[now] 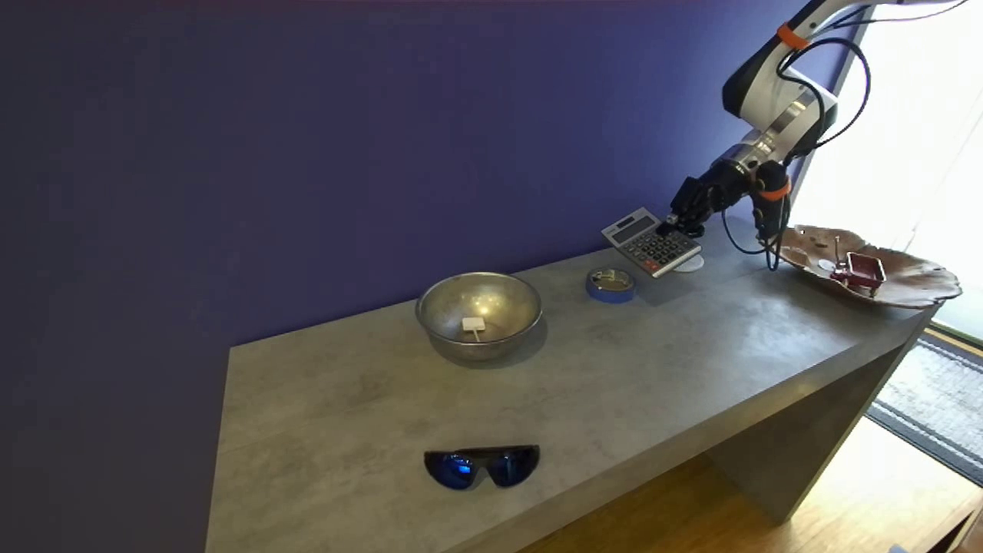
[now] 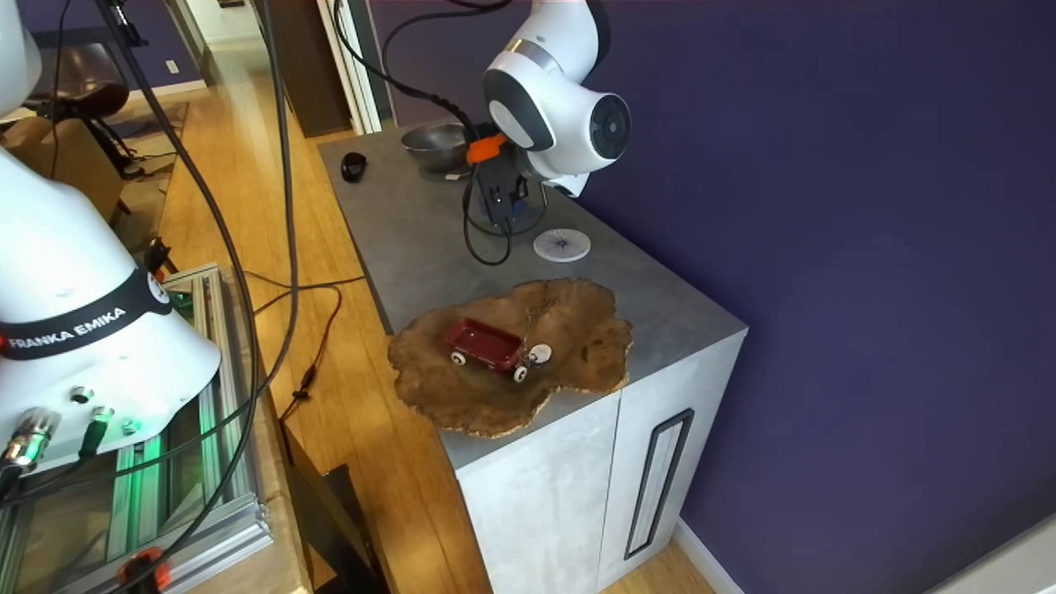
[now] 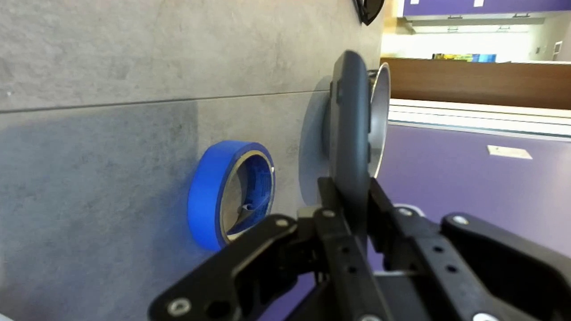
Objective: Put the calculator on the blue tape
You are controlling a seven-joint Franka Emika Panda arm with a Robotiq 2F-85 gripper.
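Centre first, lower slowly, release last

The grey table (image 1: 345, 399) stretches underneath. In an exterior view the metal bowl (image 1: 508, 307) stands on it at eight o'clock from what is held, well apart; an overshoot that way could knock it. The gripper (image 3: 351, 189) has its jaws pinching one long side of the calculator (image 1: 657, 249), at about two o'clock as seen there. The calculator hangs above the table, not touching the blue tape (image 3: 210, 194), which lies at eight o'clock from it in the wrist view; how squarely they line up is hard to tell. To place it well, bring the calculator's middle over the tape's hole, hold it flat, and lower until the rim takes the weight. Then ease the jaws apart evenly and back straight out.
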